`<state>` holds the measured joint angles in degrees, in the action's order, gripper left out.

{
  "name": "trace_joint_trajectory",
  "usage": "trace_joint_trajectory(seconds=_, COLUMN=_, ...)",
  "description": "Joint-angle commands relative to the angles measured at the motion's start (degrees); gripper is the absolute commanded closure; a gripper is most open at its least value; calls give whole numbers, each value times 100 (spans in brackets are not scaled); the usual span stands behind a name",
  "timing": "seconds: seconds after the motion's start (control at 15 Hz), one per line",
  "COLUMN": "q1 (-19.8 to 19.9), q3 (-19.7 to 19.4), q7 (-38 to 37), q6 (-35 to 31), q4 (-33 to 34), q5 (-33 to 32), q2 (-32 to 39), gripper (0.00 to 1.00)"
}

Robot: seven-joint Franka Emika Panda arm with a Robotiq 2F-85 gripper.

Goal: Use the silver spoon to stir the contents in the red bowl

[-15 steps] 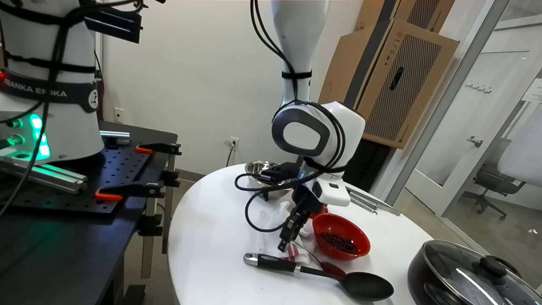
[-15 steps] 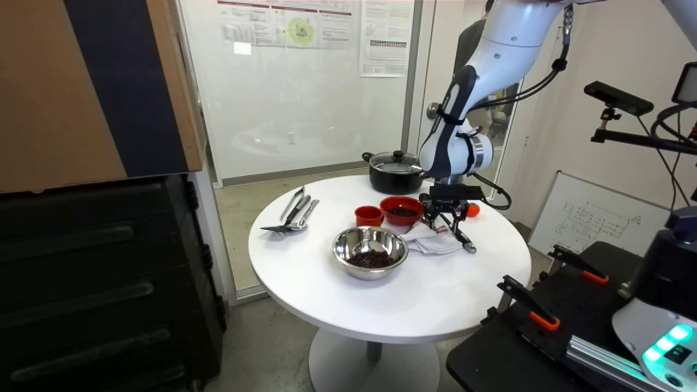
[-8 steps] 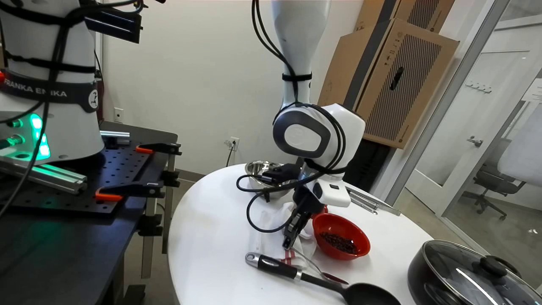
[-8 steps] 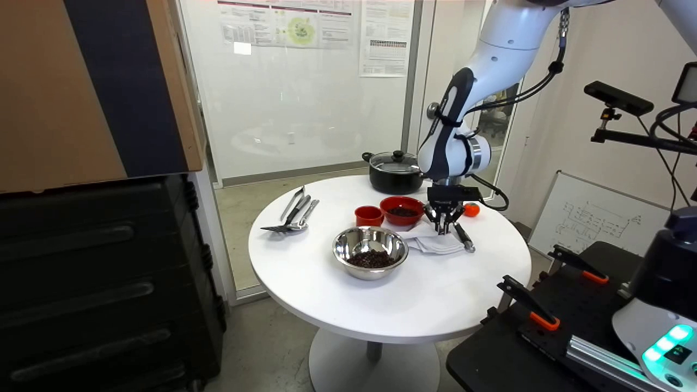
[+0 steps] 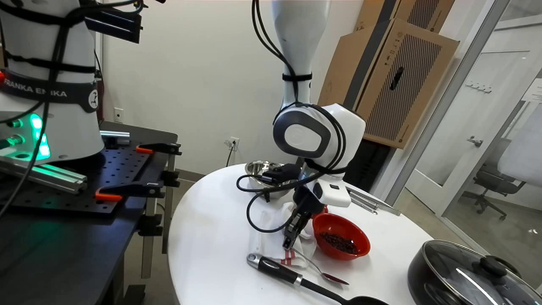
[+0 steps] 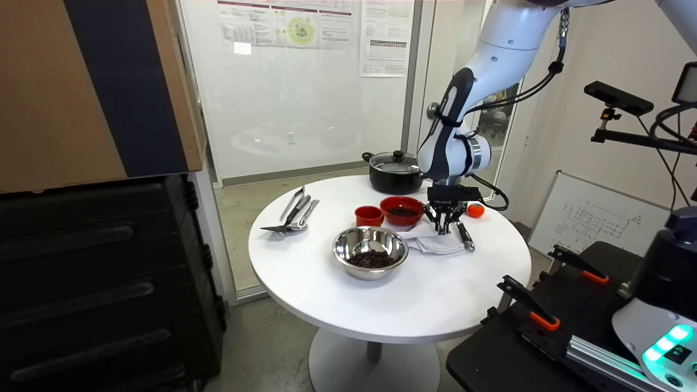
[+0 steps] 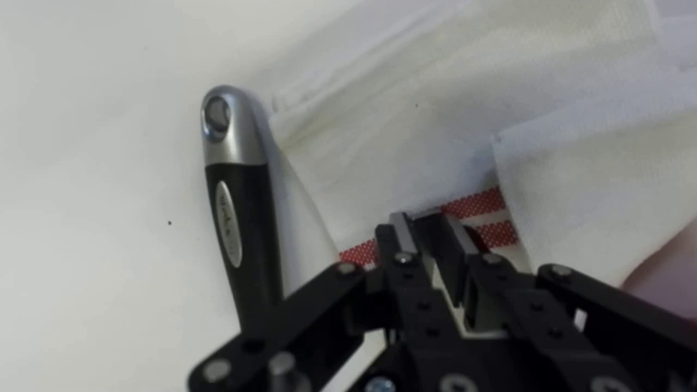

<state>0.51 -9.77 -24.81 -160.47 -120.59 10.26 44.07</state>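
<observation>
My gripper (image 5: 288, 245) is shut on the handle end of the silver spoon (image 5: 312, 265), low over the folded cloth. The spoon slants away from the fingertips, its bowl mirroring red; whether that end touches the table I cannot tell. Beside it stands the red bowl (image 5: 332, 222), with the dark loose contents (image 5: 338, 242) at its bottom. An exterior view also has the red bowl (image 6: 402, 220) just left of the gripper (image 6: 442, 231). In the wrist view the jaws of the gripper (image 7: 418, 219) are nearly together, and the spoon is mostly hidden by them.
A black ladle (image 5: 277, 272) lies close to the spoon. White cloth (image 7: 414, 125) spreads under the fingers. Around them are a steel bowl (image 6: 344, 260) holding dark bits, a red cup (image 6: 369, 219), a lidded pot (image 6: 395, 179), metal utensils (image 6: 297, 213) and a round red-orange item (image 6: 475, 210).
The gripper has closed and shifted slightly, with the spoon keeping about the same slant. The ladle has turned, its head moving toward the table's near side in an exterior view.
</observation>
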Motion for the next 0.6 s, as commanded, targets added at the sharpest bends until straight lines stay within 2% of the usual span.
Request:
trace_joint_trajectory(seconds=0.0, q1=-48, q3=-39, q7=-26, q6=-3, q4=44, q5=116, q2=13, gripper=96)
trace_joint_trajectory(seconds=0.53, q1=57, q3=62, q7=217, q6=-443, q4=-531, q5=128, q2=-576, gripper=96)
